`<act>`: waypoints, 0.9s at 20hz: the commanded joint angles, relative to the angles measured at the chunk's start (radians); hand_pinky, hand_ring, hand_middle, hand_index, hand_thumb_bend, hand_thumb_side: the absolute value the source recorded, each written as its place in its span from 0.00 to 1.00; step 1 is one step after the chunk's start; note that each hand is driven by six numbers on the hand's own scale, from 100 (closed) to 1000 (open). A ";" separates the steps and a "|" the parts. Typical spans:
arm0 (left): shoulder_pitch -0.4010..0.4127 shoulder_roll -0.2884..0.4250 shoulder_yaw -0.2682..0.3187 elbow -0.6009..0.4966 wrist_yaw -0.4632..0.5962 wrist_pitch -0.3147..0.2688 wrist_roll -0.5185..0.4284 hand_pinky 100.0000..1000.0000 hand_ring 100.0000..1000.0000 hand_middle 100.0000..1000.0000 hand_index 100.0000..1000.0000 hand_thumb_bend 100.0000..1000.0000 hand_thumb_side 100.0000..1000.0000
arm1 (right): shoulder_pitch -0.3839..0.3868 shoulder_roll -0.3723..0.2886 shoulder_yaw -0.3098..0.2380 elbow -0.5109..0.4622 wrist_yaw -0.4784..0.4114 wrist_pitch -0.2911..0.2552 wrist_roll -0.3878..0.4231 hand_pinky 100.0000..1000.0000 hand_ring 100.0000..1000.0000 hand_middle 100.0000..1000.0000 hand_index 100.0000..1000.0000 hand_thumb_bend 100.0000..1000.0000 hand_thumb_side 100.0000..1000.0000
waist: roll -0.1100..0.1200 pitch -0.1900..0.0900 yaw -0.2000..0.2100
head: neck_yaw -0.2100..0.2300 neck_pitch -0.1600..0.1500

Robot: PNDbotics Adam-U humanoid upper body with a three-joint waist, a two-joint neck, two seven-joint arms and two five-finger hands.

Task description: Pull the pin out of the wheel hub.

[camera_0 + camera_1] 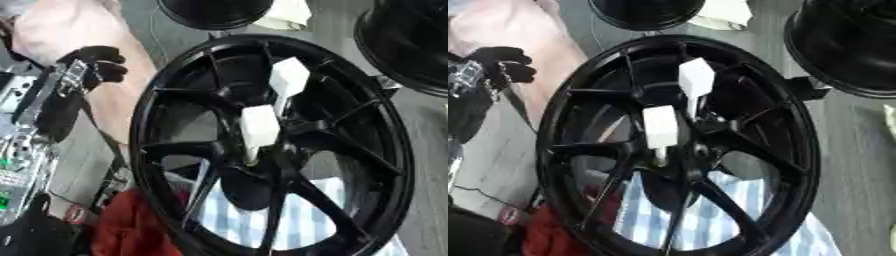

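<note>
The black wheel hub (271, 145) fills the view, two white pins (260, 131) standing at its centre (one toward one o'clock). The left robot hand (94, 64), at ten o'clock, is curled, holding nothing

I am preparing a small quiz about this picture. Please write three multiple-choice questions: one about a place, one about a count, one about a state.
1. Where is the left hand?
A. left of the wheel's rim
B. inside the hub
C. on the checked cloth

2. How many white pins stand in the hub of the wheel?
A. none
B. two
C. five

3. Does the left hand touch the lower white pin?
A. yes, it holds it
B. no, it is apart from it
C. it presses it flat

Key: 1 A, the hand shows beyond the rim at upper left; 2 B, the lower pin and the upper white pin show; 3 B, rim and spokes lie between them.
</note>
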 commanded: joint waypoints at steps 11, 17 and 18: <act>-0.013 0.007 0.004 -0.022 -0.007 -0.012 -0.003 0.73 0.69 0.64 0.75 0.00 0.81 | -0.109 0.076 -0.029 -0.196 -0.045 -0.133 -0.012 0.80 0.71 0.69 0.65 0.47 0.04 | 0.026 -0.007 0.016 | -0.014 -0.006; -0.019 0.004 -0.001 -0.025 -0.004 -0.013 -0.008 0.73 0.69 0.64 0.75 0.00 0.80 | -0.186 0.153 0.049 -0.331 -0.153 -0.176 0.008 0.82 0.68 0.66 0.63 0.42 0.00 | 0.031 -0.002 0.026 | -0.026 -0.007; -0.021 0.004 -0.002 -0.025 -0.004 -0.013 -0.009 0.73 0.69 0.64 0.75 0.00 0.80 | -0.200 0.172 0.057 -0.346 -0.172 -0.175 0.021 0.82 0.68 0.66 0.63 0.42 0.00 | 0.032 -0.001 0.027 | -0.027 -0.007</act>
